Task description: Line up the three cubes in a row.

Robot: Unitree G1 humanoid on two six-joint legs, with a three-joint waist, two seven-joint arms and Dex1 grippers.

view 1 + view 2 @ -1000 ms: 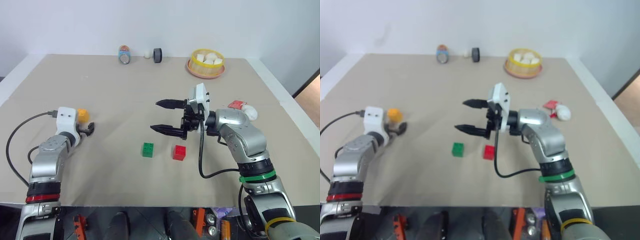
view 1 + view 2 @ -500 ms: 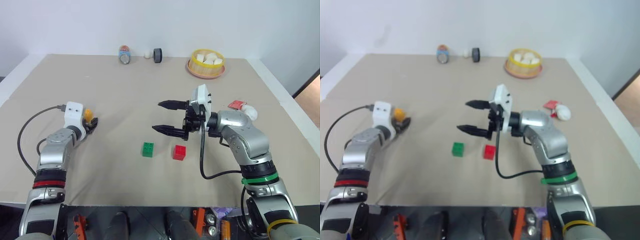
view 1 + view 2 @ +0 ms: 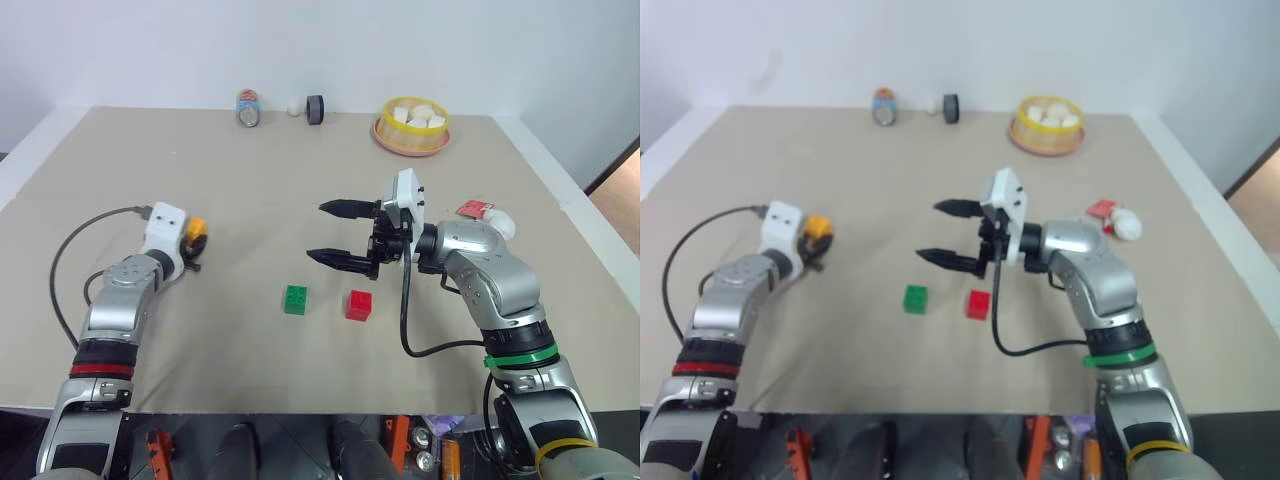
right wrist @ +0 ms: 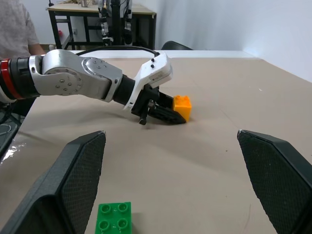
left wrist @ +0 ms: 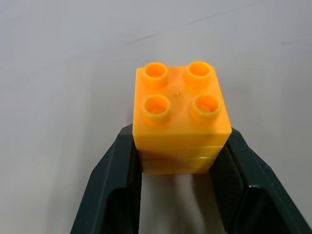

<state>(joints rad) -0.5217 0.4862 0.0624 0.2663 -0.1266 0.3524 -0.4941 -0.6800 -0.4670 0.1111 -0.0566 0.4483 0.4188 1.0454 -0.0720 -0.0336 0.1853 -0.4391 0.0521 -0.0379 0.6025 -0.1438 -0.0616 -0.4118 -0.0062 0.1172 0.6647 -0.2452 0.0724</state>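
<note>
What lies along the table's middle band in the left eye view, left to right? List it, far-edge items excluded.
left gripper shut on orange-yellow cube → green cube → red cube → red-and-white object.

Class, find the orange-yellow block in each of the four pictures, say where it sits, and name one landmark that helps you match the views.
Left eye view: orange-yellow block, left of centre, at the left gripper.
Right eye view: left of centre.
Left wrist view: centre, clamped between the black fingers.
Right wrist view: middle, at the tip of the other arm's gripper.
Shared landmark: the left gripper shut on it.
</note>
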